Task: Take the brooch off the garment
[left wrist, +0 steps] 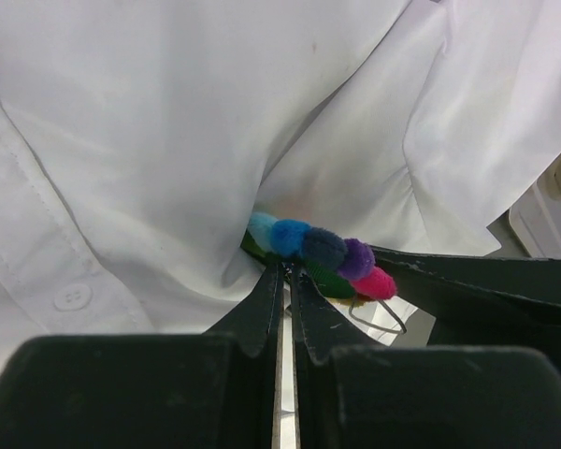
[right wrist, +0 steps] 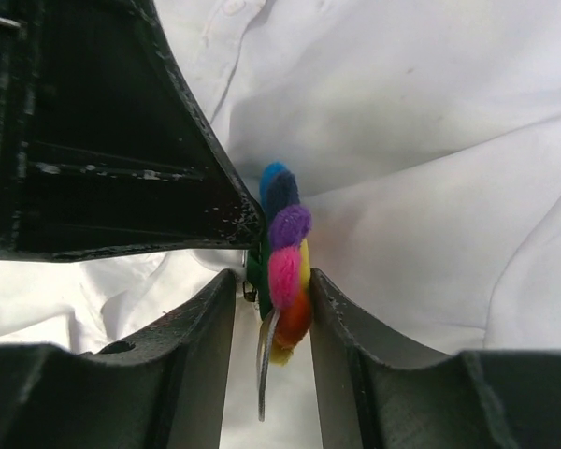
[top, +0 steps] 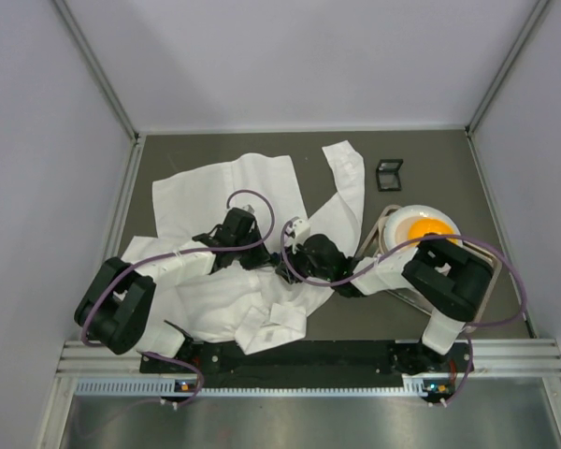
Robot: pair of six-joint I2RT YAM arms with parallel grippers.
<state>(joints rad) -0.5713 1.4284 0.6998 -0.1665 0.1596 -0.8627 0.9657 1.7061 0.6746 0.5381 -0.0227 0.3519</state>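
Brooch [right wrist: 285,253] already off: it's held just above the shirt [top: 224,178], mid tabletop [top: 430,159], a bit toward the near edge. L gripper [left wrist: 282,273] is pinched tight, tips at the green back of the brooch; looks like it's holding the brooch. R gripper [right wrist: 271,279] is half-closed astride the brooch, one finger touching; can't tell if it's gripped. Left to do, imo: clamp with R, let go with L, carry it away.

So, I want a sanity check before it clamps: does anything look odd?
The brooch stands edge-on between the right gripper fingers. Its wire pin hangs free below, apparently unclasped. The garment lies crumpled around it.
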